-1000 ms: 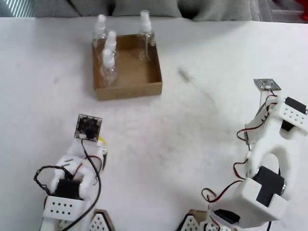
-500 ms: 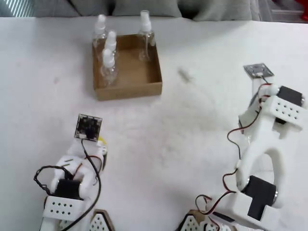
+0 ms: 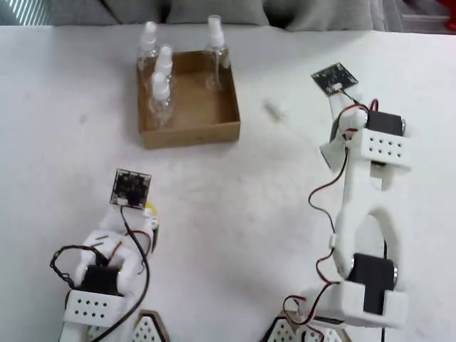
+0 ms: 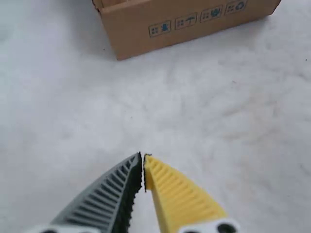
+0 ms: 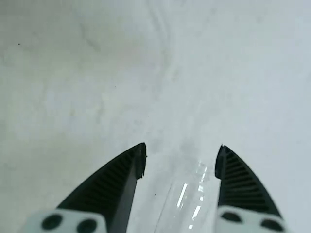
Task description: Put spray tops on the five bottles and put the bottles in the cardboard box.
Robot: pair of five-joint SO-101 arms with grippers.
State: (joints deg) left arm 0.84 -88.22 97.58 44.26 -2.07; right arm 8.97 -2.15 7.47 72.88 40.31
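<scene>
Here, the grey and yellow left fingers [image 4: 170, 194] are pressed together on nothing above the white desk [image 4: 233, 111], near the brown cardboard box [image 4: 184, 24]. The black right fingers [image 5: 116, 184] gape wide around a clear plastic bottle [image 5: 187, 204], contact unclear; spray-topped clear bottles [image 3: 161, 96] stand in the box.

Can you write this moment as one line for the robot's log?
left gripper: shut, short of cardboard box | right gripper: open, straddling clear bottle | four topped bottles: at box

You can see a row of four small blue pictogram marks [image 4: 187, 22] on the cardboard box [image 4: 136, 31] side, upper frame, but no legible words.
</scene>
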